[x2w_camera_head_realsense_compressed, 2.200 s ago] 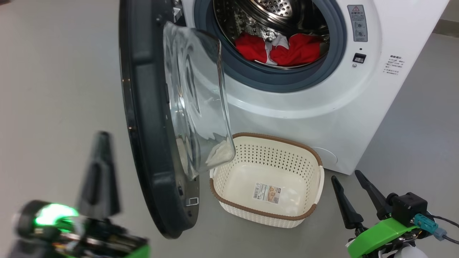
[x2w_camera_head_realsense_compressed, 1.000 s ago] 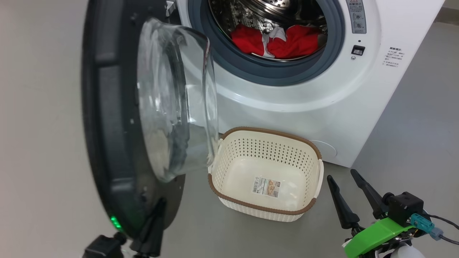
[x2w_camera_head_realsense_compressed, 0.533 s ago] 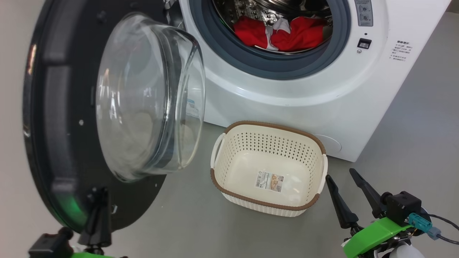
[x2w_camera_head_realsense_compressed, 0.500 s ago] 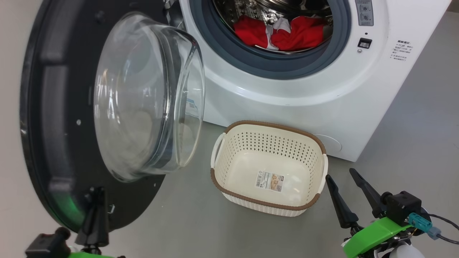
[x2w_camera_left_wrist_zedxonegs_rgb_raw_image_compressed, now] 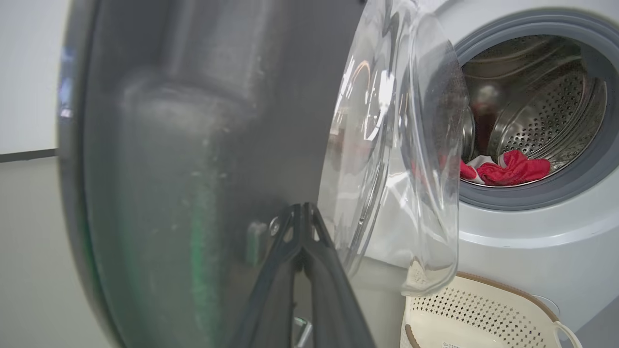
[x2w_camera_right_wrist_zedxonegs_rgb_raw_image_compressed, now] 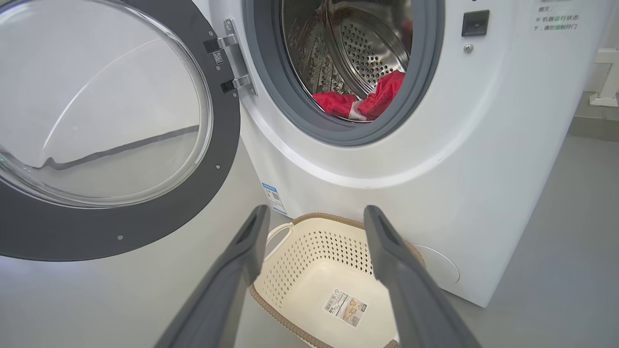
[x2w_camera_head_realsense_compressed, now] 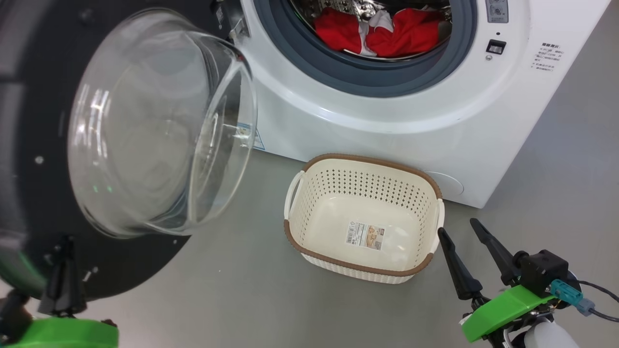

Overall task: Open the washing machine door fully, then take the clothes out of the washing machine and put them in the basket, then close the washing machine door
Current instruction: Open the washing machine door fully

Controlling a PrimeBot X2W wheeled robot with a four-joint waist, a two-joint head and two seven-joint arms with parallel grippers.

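From here, the washing machine door (x2w_camera_head_realsense_compressed: 145, 125) stands swung well out to the left of the washing machine (x2w_camera_head_realsense_compressed: 396, 125), glass bowl facing the room. The left end effector (x2w_camera_left_wrist_zedxonegs_rgb_raw_image_compressed: 302, 212), fingers pinched together on nothing, seems to press its tip against the door's black inner face, low down. I'd say the opening step is nearly finished. The right end effector (x2w_camera_head_realsense_compressed: 457, 227) hangs spread wide just beside the empty basket (x2w_camera_head_realsense_compressed: 367, 160). The red clothes (x2w_camera_head_realsense_compressed: 387, 31) lie in the drum, so next comes a reach past the gasket to grip them.
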